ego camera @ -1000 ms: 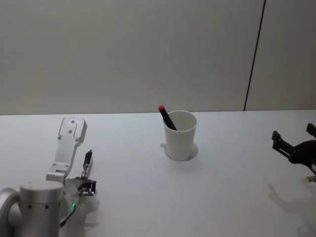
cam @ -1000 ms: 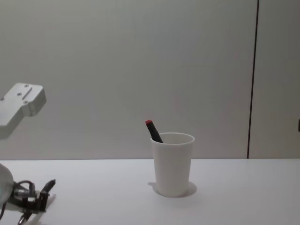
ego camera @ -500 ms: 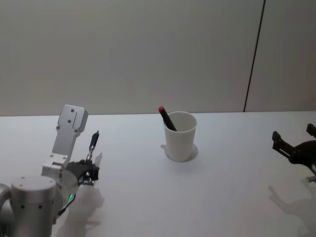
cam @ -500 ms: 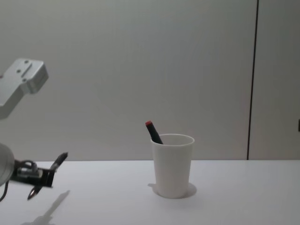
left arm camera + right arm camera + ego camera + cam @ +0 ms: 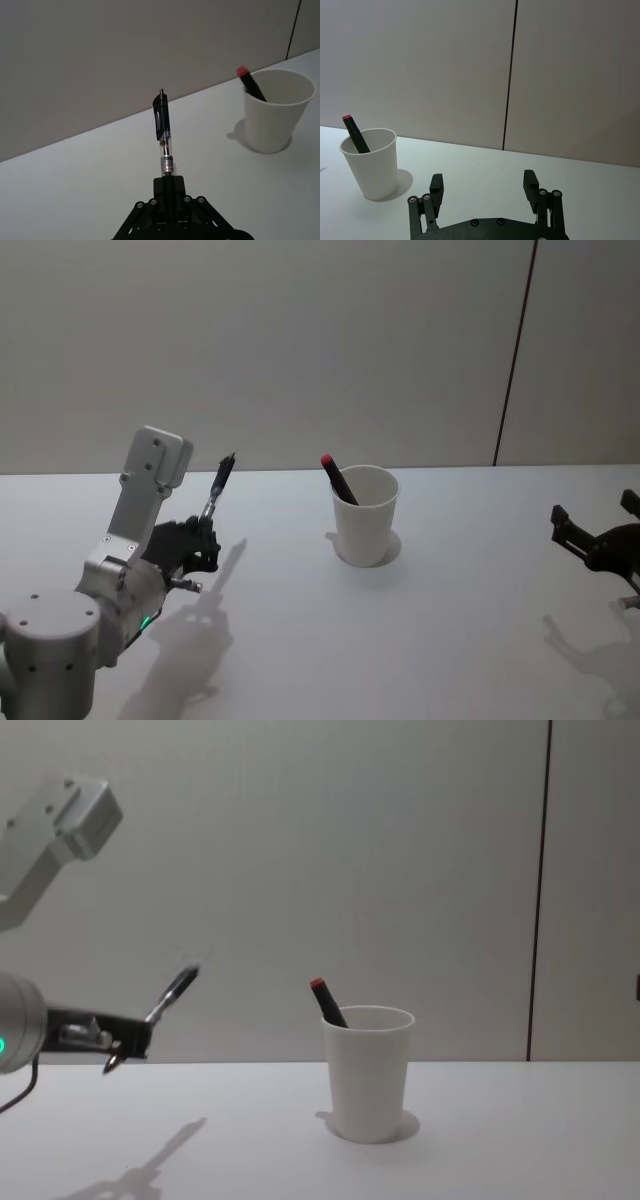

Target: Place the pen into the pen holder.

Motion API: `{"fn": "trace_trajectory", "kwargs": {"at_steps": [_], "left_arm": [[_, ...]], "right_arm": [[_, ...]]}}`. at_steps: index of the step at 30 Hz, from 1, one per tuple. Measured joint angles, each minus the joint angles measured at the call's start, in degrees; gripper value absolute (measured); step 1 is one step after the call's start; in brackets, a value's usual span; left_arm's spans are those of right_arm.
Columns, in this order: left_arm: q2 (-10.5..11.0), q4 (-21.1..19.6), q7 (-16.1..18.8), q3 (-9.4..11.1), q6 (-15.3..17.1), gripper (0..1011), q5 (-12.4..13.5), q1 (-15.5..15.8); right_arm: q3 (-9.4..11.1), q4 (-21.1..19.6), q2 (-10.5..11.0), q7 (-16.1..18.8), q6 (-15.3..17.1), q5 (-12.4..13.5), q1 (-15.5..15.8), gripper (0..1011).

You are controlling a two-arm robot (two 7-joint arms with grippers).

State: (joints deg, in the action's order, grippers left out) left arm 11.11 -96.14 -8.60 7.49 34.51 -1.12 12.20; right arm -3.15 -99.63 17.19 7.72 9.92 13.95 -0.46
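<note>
Jaws of our left gripper (image 5: 203, 533) are clamped on the black pen (image 5: 217, 490), tilted above the surface (image 5: 450, 630), well left of the white pen holder (image 5: 365, 520). Our right gripper (image 5: 598, 528) sits parked far right, fingers apart.

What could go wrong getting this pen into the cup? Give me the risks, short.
1. The left gripper pinches the pen near its tip end, with most of it sticking out, so it may pivot when tilted down.
2. The pen holder stands free, with the right gripper idle at the table's right. A red-capped marker leans at its left rim, the pen's side, so a bump there could tip it.
</note>
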Motion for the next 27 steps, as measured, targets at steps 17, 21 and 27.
{"fn": "trace_trajectory", "kwargs": {"at_steps": [17,21,27], "left_arm": [[1.75,1.88,-11.66,0.4,-16.21,127,0.02,1.52],[1.86,2.57,-14.29,0.54,-18.9,129,-0.51,2.17],[1.88,3.8,-18.23,0.98,-22.06,129,-1.38,3.3]], "right_arm": [[0.0,0.0,0.0,0.0,0.0,0.0,0.0,1001],[0.0,0.0,0.0,0.0,0.0,0.0,0.0,1001],[0.0,0.0,0.0,0.0,0.0,0.0,0.0,1001]]}}
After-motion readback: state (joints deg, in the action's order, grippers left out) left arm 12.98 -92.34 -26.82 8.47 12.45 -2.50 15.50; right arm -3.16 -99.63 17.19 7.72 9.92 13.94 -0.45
